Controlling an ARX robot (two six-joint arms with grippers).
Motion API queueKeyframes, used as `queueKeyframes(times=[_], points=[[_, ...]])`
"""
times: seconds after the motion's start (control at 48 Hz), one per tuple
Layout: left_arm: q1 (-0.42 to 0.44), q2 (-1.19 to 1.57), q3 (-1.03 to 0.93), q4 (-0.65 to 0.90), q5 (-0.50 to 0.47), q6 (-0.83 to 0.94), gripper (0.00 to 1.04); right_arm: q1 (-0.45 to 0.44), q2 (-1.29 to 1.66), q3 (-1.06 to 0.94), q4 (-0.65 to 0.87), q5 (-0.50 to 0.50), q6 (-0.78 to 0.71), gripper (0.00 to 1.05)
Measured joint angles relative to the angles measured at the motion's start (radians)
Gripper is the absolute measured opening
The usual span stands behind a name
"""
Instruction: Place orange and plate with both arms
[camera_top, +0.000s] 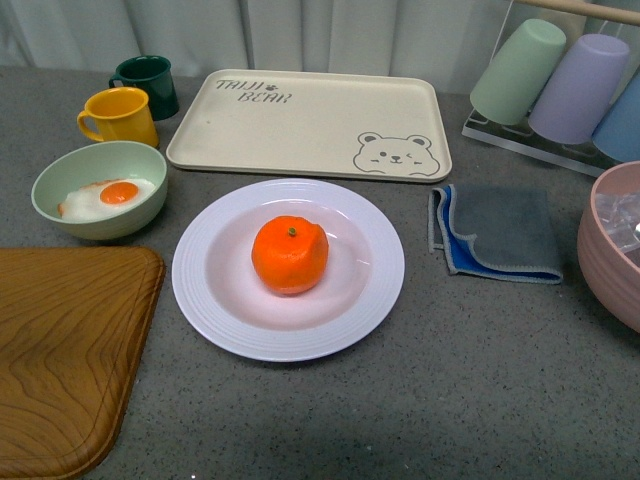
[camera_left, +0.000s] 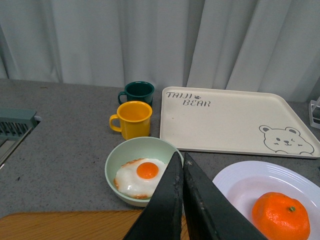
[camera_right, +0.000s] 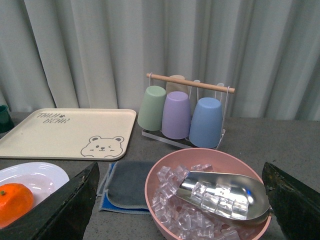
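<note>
Here, the orange rests centred in the plate, seemingly placed, so left gripper is closed on nothing, right gripper spread wide.

Matt, speckled grey worktop, stone-like.
Glossy white plate; dimpled orange; wood-grain board; soft grey cloth; shiny metal scoop.

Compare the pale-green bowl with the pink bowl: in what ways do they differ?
Colour: the pale-green bowl is light green, the pink bowl pink.
Contents: the pale-green bowl holds a fried egg; the pink bowl holds ice cubes and a metal scoop.
Place: the pale-green bowl stands left of the plate, the pink bowl far to its right.
Both are round, upright and on the grey table.
</note>
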Motion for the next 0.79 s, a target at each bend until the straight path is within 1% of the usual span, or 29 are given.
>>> queueKeyframes(times=[0.083, 0.334, 0.396, 0.459, 0.542, 0.709, 0.792], points=[[0.019, -0.108, -0.019, -0.073, 0.014, 0.0, 0.04, 0.0, 0.0, 0.0, 0.0, 0.0, 0.0, 0.95], [0.055, -0.286, -0.068, -0.198, 0.054, 0.0, 0.04, 0.0, 0.0, 0.0, 0.0, 0.0, 0.0, 0.95], [0.089, -0.329, -0.077, -0.232, 0.111, 0.0, 0.04, 0.0, 0.0, 0.0, 0.0, 0.0, 0.0, 0.95], [0.124, -0.38, -0.086, -0.272, 0.132, 0.001, 0.04, 0.0, 0.0, 0.0, 0.0, 0.0, 0.0, 0.95], [0.142, -0.441, -0.094, -0.32, 0.132, 0.001, 0.04, 0.0, 0.0, 0.0, 0.0, 0.0, 0.0, 0.95], [0.142, -0.601, -0.1, -0.46, 0.136, 0.002, 0.04, 0.0, 0.0, 0.0, 0.0, 0.0, 0.0, 0.95], [0.142, -0.648, -0.1, -0.504, 0.136, 0.002, 0.04, 0.0, 0.0, 0.0, 0.0, 0.0, 0.0, 0.95]])
